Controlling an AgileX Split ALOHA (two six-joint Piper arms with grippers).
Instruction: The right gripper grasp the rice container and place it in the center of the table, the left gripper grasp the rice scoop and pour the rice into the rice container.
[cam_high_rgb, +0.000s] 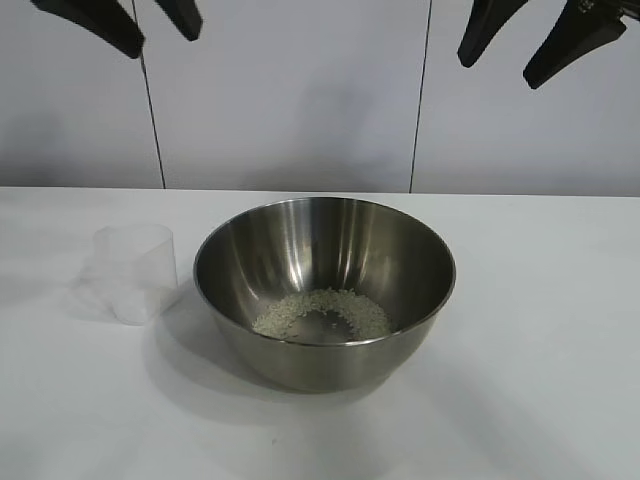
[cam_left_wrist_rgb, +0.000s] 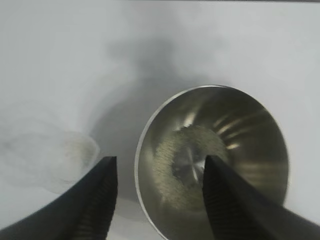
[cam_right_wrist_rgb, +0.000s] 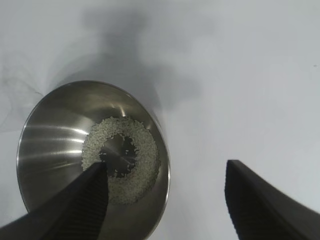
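Rice (cam_high_rgb: 322, 312) rings the floor of the rice container (cam_high_rgb: 300, 250) at mid-table (cam_high_rgb: 540, 400), rice scoop (cam_high_rgb: 135, 272) upright just beside its left wall, both spread-fingered and empty, left gripper (cam_high_rgb: 145, 25) and right gripper (cam_high_rgb: 520, 45) high above it, nothing between.

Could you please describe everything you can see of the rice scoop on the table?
The rice scoop is a small translucent plastic cup with a frosted look. In the exterior view it stands upright on the white table, mouth up, just left of the steel rice container and close to its side; contact cannot be judged. It looks empty, and no handle can be made out. Only the table touches it; neither gripper holds it.
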